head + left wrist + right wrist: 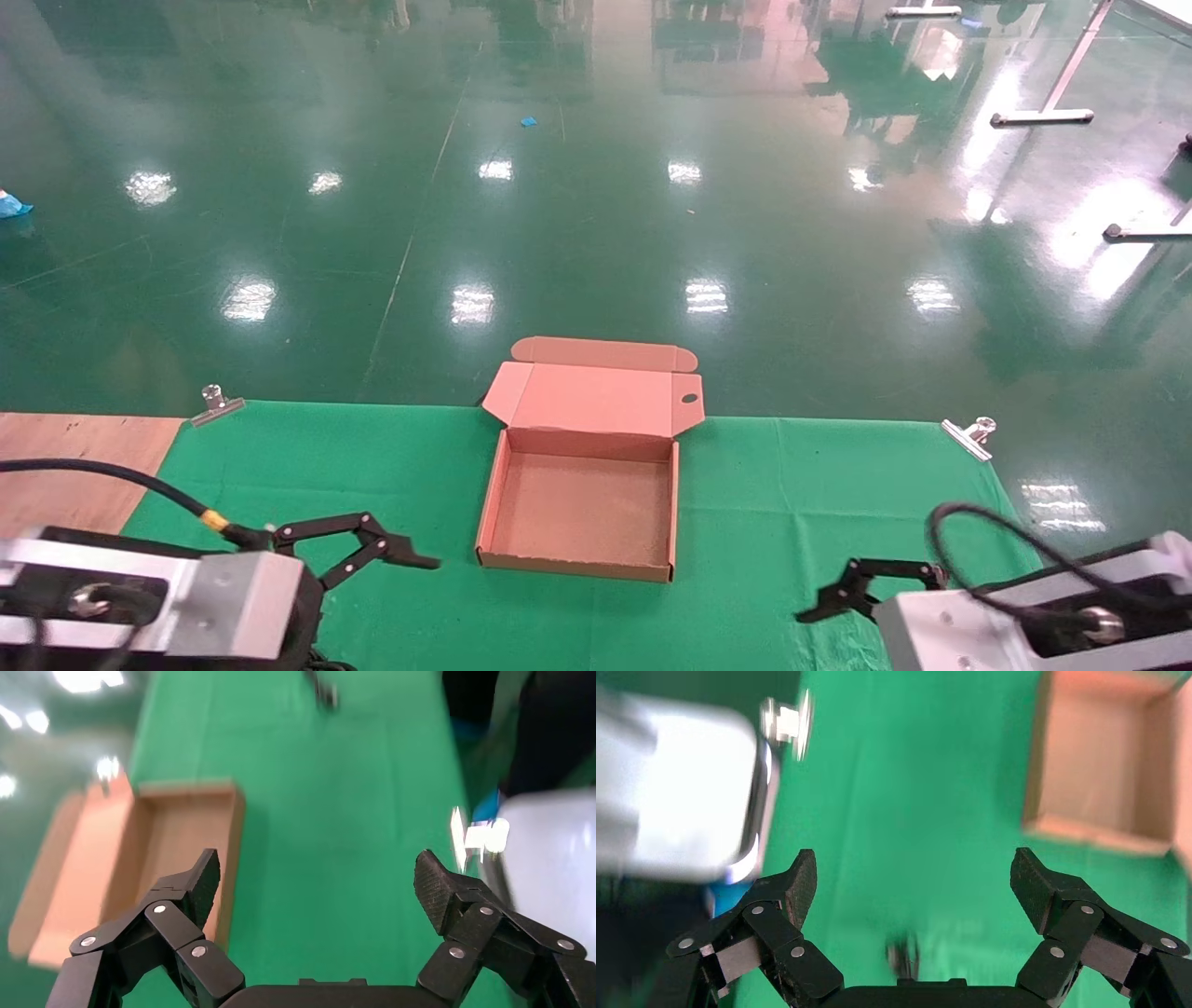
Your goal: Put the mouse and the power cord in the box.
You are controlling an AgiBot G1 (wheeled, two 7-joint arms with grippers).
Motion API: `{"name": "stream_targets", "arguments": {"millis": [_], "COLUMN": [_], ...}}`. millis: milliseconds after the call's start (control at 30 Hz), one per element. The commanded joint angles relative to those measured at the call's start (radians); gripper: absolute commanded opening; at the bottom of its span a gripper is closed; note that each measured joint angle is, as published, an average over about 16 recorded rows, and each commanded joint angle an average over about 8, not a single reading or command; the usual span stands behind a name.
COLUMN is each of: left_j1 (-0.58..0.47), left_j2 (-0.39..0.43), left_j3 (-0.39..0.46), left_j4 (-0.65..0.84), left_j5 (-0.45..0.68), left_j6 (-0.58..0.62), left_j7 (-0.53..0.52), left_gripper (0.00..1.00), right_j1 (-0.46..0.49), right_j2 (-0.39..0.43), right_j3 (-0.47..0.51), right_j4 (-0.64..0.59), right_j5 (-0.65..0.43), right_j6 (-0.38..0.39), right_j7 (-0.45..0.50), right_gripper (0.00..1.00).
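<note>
Wrist views — tools (316, 881) (912, 881) spread, head view — box (582, 503) lid open

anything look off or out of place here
Yes: the box sits open and empty on the green cloth, but no mouse and only part of the power cord shows in any view. Both the left gripper and the right gripper hang open beside it, holding nothing.
</note>
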Motion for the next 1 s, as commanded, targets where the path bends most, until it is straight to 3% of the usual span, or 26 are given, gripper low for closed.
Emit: {"name": "stream_targets", "arguments": {"millis": [33, 200, 367, 667, 1000], "left_j1": [-0.035, -0.094, -0.136, -0.176, -0.207], "left_j2": [0.012, 0.064, 0.121, 0.233, 0.318], "left_j3": [0.036, 0.134, 0.213, 0.287, 0.304], "left_j4": [0.020, 0.133, 0.285, 0.581, 0.844], "left_j5": [0.076, 0.231, 0.352, 0.511, 0.557], "left_j6": [0.002, 0.001, -0.021, -0.153, -0.275], "left_j7": [0.030, 0.129, 0.237, 0.413, 0.558], "left_gripper": [1.00, 1.00, 1.00, 1.00, 1.00], "right_j1": [0.073, 0.178, 0.194, 0.110, 0.031], "right_j2": [-0.013, -0.066, -0.116, -0.196, -0.314], "right_j3": [-0.092, -0.276, -0.364, -0.394, -0.397], "right_j4": [0.000, -0.031, -0.103, -0.335, -0.610], "right_j5": [-0.076, -0.206, -0.294, -0.354, -0.337], "right_j6": [-0.002, 0.007, 0.050, 0.208, 0.323], "right_j7": [-0.006, -0.023, -0.077, -0.265, -0.444], "right_gripper": [1.00, 1.00, 1.00, 1.00, 1.00]}}
